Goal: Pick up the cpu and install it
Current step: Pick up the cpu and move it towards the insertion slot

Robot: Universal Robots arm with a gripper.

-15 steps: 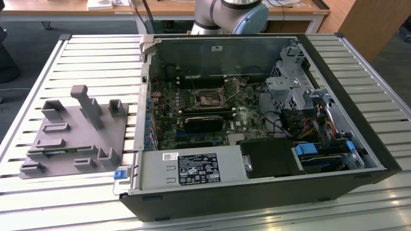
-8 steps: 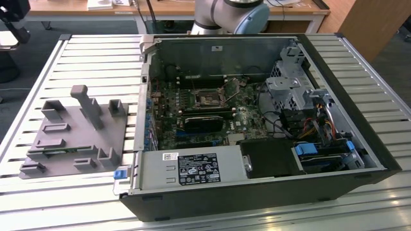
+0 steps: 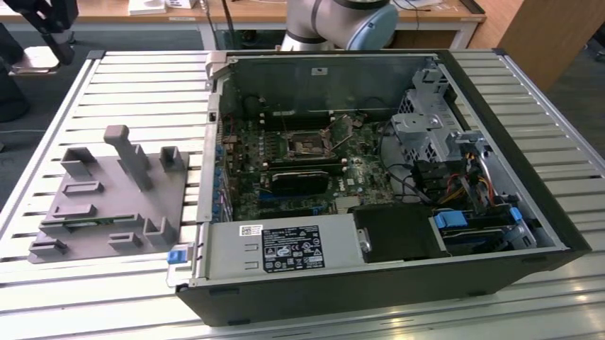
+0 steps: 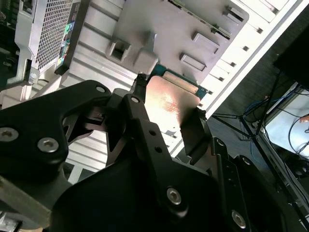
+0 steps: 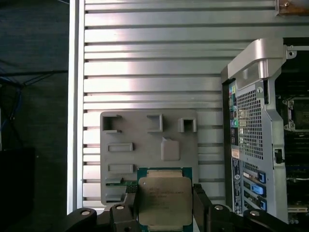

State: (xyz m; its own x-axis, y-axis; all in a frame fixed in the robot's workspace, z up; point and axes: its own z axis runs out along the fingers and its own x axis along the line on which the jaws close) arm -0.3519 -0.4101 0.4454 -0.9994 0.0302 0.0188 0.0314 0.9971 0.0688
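While the robot arm's pale base (image 3: 341, 21) stands at the far side in the exterior view, the opened computer case (image 3: 378, 212) lies on the slatted metal counter (image 3: 142, 78). The dark square socket (image 3: 307, 146) sits mid-board. The grey tray (image 3: 104, 205) lies just beside the case, to the exterior view's left.

Over to the first wrist view, and we have a grip! The pincer (image 5: 164, 205) is closed on the cpu (image 5: 164, 193), one finger on each of two opposite edges. Silvery lid facing the camera, green rim showing, and the chip hangs over the tray's near edge.

Second wrist view now: the chip's lid glints between the black fingers (image 4: 140, 92), the tray beyond it.

By my reckoning this is the carry. Done well, that means the chip stays flat and square, squeezed only at its rim, with no tilt or slip that would spoil its alignment with the socket.

The counter is ribbed aluminium. Wooden desks (image 3: 283, 10) stand behind it, with dark floor and loose cables (image 4: 270, 111) off its edge.
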